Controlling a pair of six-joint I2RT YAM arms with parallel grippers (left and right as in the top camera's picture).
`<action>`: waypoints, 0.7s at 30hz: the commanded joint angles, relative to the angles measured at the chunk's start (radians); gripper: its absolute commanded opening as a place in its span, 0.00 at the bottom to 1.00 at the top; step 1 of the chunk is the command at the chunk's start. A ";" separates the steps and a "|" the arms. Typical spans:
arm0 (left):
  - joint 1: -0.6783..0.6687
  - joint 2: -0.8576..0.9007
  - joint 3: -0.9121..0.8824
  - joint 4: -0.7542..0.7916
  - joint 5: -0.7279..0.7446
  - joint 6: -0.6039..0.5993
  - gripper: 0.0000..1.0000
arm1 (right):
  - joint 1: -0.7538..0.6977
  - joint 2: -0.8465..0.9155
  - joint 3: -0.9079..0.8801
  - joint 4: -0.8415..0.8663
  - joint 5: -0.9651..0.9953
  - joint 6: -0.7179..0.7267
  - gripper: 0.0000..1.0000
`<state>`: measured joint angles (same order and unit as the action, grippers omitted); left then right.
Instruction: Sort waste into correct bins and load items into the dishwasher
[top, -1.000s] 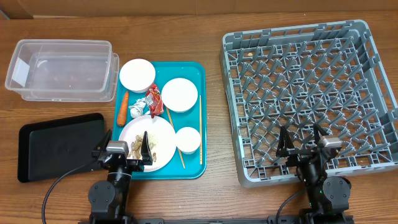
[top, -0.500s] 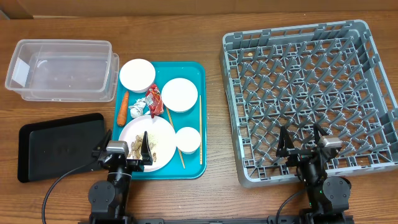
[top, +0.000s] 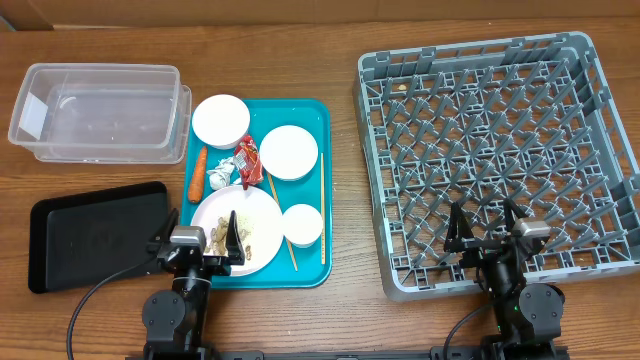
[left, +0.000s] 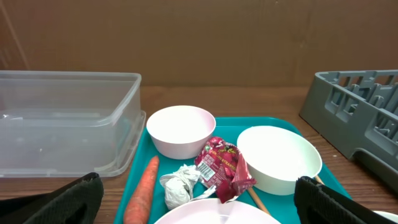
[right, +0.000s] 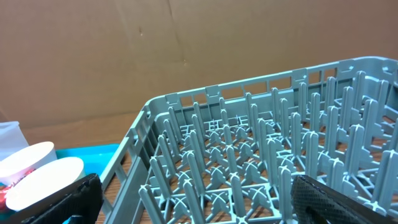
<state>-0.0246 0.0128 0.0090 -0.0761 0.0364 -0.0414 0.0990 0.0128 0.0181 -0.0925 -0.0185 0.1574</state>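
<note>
On the teal tray (top: 310, 110) lie an orange carrot (top: 197, 172), a red snack wrapper (top: 247, 160), a white tissue (top: 219, 175), three white bowls (top: 221, 120) (top: 289, 152) (top: 302, 225), a white plate (top: 240, 226) with crumbs and peanut shells, and chopsticks (top: 322, 205). The clear tub (top: 100, 112) and the black tray (top: 95, 235) are at the left. The grey dish rack (top: 500, 150) is at the right. My left gripper (top: 203, 247) is open over the plate's near edge. My right gripper (top: 487, 236) is open over the rack's front edge. The left wrist view shows the carrot (left: 142, 193), tissue (left: 176, 186) and wrapper (left: 222, 168).
The wood table (top: 345, 300) has bare room between the teal tray and the rack. A cardboard wall (left: 199, 37) stands behind the table. Both arm bases sit at the table's front edge.
</note>
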 joint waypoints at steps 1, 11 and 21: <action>-0.001 -0.008 0.008 -0.023 -0.021 0.011 1.00 | 0.005 -0.009 0.021 -0.023 0.007 0.034 1.00; -0.001 0.128 0.291 -0.335 -0.056 0.012 1.00 | 0.005 0.151 0.333 -0.329 0.018 0.033 1.00; -0.002 0.834 0.945 -0.748 -0.049 0.012 1.00 | 0.005 0.703 0.845 -0.798 0.018 0.032 1.00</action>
<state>-0.0246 0.6746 0.7490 -0.7231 -0.0090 -0.0414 0.0990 0.5823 0.7254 -0.7975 -0.0105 0.1871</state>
